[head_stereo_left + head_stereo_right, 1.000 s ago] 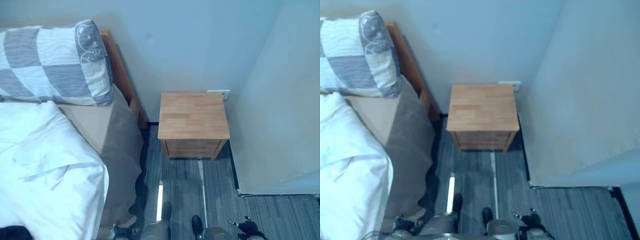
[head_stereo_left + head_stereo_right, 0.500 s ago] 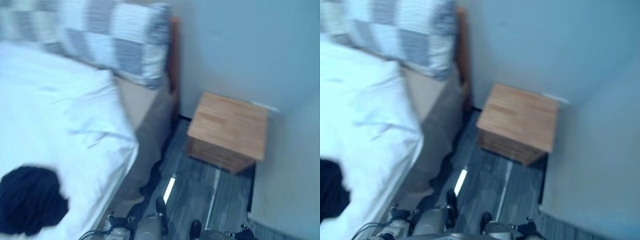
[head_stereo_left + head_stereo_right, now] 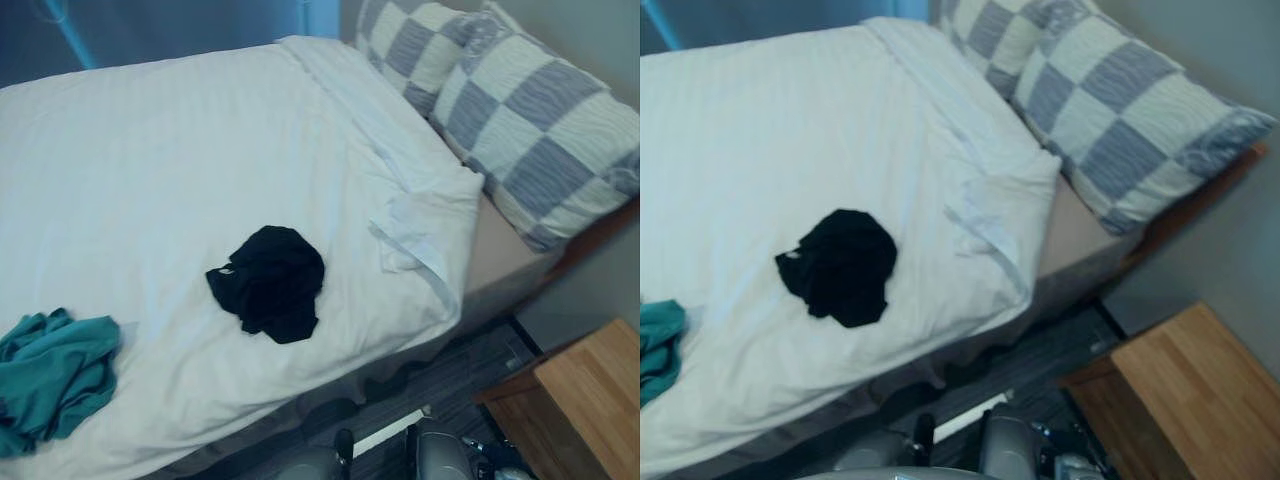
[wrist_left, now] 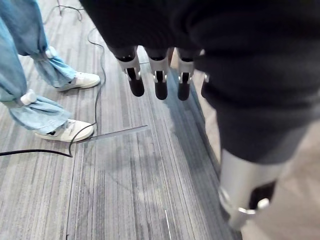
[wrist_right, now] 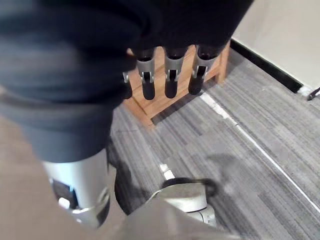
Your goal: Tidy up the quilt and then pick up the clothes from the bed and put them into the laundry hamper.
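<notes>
Left hand (image 4: 159, 75) hanging over grey floor (image 4: 125, 175) with fingers straight and empty, right hand (image 5: 170, 75) likewise relaxed before wooden nightstand (image 5: 165, 95), black garment (image 3: 270, 280) and teal garment (image 3: 50, 375) on white quilt (image 3: 150, 150), away from both hands, checked pillows (image 3: 540, 130) beyond

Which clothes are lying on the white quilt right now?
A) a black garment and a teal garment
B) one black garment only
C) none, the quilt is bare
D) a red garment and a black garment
A: a crumpled black garment lies near the middle of the white quilt, and a teal garment lies apart from it, near the quilt's edge.
</notes>
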Tool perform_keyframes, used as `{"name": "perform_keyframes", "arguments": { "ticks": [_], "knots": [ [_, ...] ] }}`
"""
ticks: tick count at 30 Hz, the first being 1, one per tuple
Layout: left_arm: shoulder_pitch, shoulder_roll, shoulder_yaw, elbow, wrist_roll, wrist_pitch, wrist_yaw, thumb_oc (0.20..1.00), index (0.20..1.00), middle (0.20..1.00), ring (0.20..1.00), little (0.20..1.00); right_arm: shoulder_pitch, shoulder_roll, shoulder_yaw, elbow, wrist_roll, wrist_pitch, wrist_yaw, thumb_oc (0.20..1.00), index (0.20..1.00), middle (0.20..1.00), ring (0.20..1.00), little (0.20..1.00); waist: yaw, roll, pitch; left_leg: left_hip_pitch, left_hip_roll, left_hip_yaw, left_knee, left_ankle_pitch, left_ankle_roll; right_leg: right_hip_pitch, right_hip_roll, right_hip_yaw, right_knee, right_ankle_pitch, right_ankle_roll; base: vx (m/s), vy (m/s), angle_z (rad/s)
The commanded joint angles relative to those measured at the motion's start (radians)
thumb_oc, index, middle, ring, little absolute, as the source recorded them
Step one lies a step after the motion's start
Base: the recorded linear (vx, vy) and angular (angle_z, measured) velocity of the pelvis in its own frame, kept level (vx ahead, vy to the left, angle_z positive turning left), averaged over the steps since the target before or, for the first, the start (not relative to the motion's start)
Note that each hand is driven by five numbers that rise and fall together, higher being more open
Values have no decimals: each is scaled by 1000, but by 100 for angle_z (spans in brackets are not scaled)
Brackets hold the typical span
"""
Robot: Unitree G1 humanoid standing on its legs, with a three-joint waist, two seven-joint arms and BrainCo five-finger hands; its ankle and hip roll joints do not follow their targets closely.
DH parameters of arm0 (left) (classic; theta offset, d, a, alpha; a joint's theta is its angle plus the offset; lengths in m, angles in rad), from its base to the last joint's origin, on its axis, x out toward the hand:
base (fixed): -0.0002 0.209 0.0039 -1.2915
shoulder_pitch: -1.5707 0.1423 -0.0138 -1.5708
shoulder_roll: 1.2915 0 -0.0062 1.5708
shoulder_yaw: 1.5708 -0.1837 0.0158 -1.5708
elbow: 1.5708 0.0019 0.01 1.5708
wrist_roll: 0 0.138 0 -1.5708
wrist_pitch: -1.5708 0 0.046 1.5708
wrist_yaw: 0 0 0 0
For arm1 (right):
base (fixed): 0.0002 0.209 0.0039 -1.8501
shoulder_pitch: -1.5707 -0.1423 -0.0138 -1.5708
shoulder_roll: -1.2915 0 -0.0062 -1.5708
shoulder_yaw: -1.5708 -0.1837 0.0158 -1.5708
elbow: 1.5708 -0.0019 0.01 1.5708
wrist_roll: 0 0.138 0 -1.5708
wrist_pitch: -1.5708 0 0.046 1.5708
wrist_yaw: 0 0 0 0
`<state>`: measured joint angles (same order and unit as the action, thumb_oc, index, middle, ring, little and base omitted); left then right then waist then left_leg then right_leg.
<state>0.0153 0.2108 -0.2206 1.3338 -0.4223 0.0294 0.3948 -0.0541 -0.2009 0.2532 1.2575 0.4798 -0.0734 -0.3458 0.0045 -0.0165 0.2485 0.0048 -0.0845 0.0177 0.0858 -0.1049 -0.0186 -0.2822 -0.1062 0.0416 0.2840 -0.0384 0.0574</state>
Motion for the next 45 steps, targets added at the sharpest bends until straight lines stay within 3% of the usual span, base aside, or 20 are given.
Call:
{"name": "perform_keyframes", "arguments": {
  "ticks": [1, 5, 7, 8, 10, 11, 12, 14, 15, 18, 20, 21, 25, 26, 27, 30, 33, 38, 45],
  "knots": [
    [-14, -2, -20, -23, 4, -19, 18, 1000, 1000, 1000, 1000, 1000, 7, 19, -83, 15, 251, -6, -54, 1000, 1000, 1000, 1000, 1000, -50, 6, 6, -6, 63, -143, -53, 60, 42, 131, -26, 75, -149, 142, 78, 154, -152, 173],
    [-22, -18, -16, -33, 16, -6, 33, 1000, 1000, 1000, 1000, 1000, 45, 37, -207, 29, 416, -42, -20, 1000, 1000, 1000, 1000, 1000, -62, 0, -32, 23, 128, -134, -79, 89, 6, 203, -35, 49, -177, 114, 101, 230, -231, 67],
    [-21, -7, -16, -43, 68, -4, 32, 1000, 1000, 1000, 1000, 1000, 54, 23, -253, -14, 491, -62, -28, 1000, 1000, 1000, 1000, 1000, -68, -5, -40, 31, 163, -118, -85, 98, -9, 214, -34, 38, -185, 103, 101, 189, -296, -32],
    [-8, 21, -14, -49, 83, 1, 32, 1000, 1000, 1000, 1000, 1000, 69, -6, -324, -97, 550, -106, -50, 1000, 1000, 1000, 1000, 1000, -80, -10, -46, 29, 193, -107, -87, 106, -23, 224, -24, 49, -201, 95, 94, 130, -252, -47],
    [6, 40, 0, -53, 87, 0, 27, 1000, 1000, 1000, 1000, 1000, 80, -27, -364, -170, 569, -136, -84, 1000, 1000, 1000, 1000, 1000, -86, -14, -47, 25, 207, -104, -86, 110, -29, 224, -18, 53, -206, 92, 90, 94, -247, -47],
    [16, 54, 16, -55, 99, 3, 22, 1000, 1000, 1000, 1000, 1000, 83, -42, -393, -217, 563, -186, -114, 1000, 1000, 1000, 1000, 1000, -90, -17, -48, 21, 216, -102, -84, 112, -34, 223, -13, 55, -212, 91, 88, 67, -286, -57],
    [35, 76, 27, -62, 109, 5, 11, 1000, 1000, 1000, 1000, 1000, 85, -80, -430, -321, 539, -204, -199, 1000, 1000, 1000, 1000, 1000, -93, -23, -49, 13, 236, -93, -81, 117, -43, 219, -8, 51, -217, 89, 81, 48, -267, -55],
    [49, 96, 40, -62, 110, 5, 0, 1000, 1000, 1000, 1000, 1000, 78, -155, -486, -422, 436, -236, -275, 1000, 1000, 1000, 1000, 1000, -96, -28, -44, -3, 251, -90, -74, 121, -50, 211, 0, 46, -215, 85, 73, 13, -212, -47],
    [52, 107, 46, -59, 105, 8, -9, 1000, 1000, 1000, 1000, 1000, 67, -215, -515, -505, 296, -275, -371, 1000, 1000, 1000, 1000, 1000, -97, -31, -38, -16, 261, -90, -69, 125, -56, 202, 5, 39, -213, 82, 68, -9, -145, -29],
    [57, 120, 48, -53, 93, 1, -30, 1000, 1000, 1000, 1000, 1000, 18, -379, -598, -765, 112, -184, -521, 1000, 1000, 1000, 1000, 1000, -101, -31, -20, -48, 277, -97, -68, 137, -69, 178, 14, 31, -208, 73, 57, -64, -67, -12],
    [49, 114, 43, -47, 83, -4, -46, 1000, 1000, 1000, 1000, 1000, -24, -465, -632, -965, -46, -138, -551, 1000, 1000, 1000, 1000, 1000, -105, -28, -7, -74, 282, -102, -72, 146, -79, 157, 18, 30, -214, 72, 53, -90, 47, -24],
    [36, 103, 38, -46, 74, -5, -49, 1000, 1000, 1000, 1000, 1000, -64, -514, -621, -1095, -122, -83, -548, 1000, 1000, 1000, 1000, 1000, -104, -25, 5, -93, 283, -107, -73, 151, -84, 142, 19, 29, -216, 72, 53, -99, 79, -42],
    [-2, 79, 42, -57, 65, 1, -48, 1000, 1000, 1000, 1000, 1000, -248, -663, -490, -1352, -373, 116, -352, 1000, 1000, 1000, 1000, 1000, -87, -37, 34, -152, 278, -112, -85, 173, -91, 91, 17, 23, -232, 85, 55, -132, 79, -23],
    [-4, 78, 42, -58, 66, 1, -47, 1000, 1000, 1000, 1000, 1000, -269, -683, -475, -1365, -383, 137, -329, 1000, 1000, 1000, 1000, 1000, -83, -39, 36, -157, 277, -113, -86, 175, -91, 87, 17, 21, -233, 86, 55, -140, 36, 12],
    [-15, 75, 38, -61, 73, 4, -43, 1000, 1000, 1000, 1000, 1000, -381, -765, -390, -1406, -408, 201, -237, 1000, 1000, 1000, 1000, 1000, -61, -51, 45, -180, 273, -117, -92, 182, -93, 71, 17, 13, -241, 90, 57, -120, 4, 14],
    [-22, 79, 16, -67, 64, 9, -30, 1000, 1000, 1000, 1000, 1000, -589, -855, -200, -1417, -460, 322, -106, 1000, 1000, 1000, 1000, 1000, -24, -78, 59, -217, 270, -132, -101, 194, -94, 52, 21, -5, -253, 100, 59, -99, -20, 30],
    [-21, 92, -14, -84, 52, 14, -29, 1000, 1000, 1000, 1000, 1000, -807, -865, 32, -1334, -502, 402, -13, 1000, 1000, 1000, 1000, 1000, 28, -103, 86, -251, 253, -157, -119, 204, -91, 47, 23, -37, -275, 113, 63, -76, -15, 16],
    [-16, 126, -32, -115, 43, 36, -42, 1000, 1000, 1000, 1000, 1000, -955, -802, 226, -1131, -644, 450, 90, 1000, 1000, 1000, 1000, 1000, 92, -118, 123, -300, 225, -188, -122, 206, -82, 41, 13, -71, -296, 127, 74, -38, 1, 42],
    [-15, 170, -41, -154, 31, 50, -65, 1000, 1000, 1000, 1000, 1000, -1001, -751, 346, -836, -712, 488, 143, 1000, 1000, 1000, 1000, 1000, 145, -118, 166, -348, 206, -208, -102, 201, -74, 34, -5, -102, -308, 140, 84, -19, 14, 26]
  ]
}}
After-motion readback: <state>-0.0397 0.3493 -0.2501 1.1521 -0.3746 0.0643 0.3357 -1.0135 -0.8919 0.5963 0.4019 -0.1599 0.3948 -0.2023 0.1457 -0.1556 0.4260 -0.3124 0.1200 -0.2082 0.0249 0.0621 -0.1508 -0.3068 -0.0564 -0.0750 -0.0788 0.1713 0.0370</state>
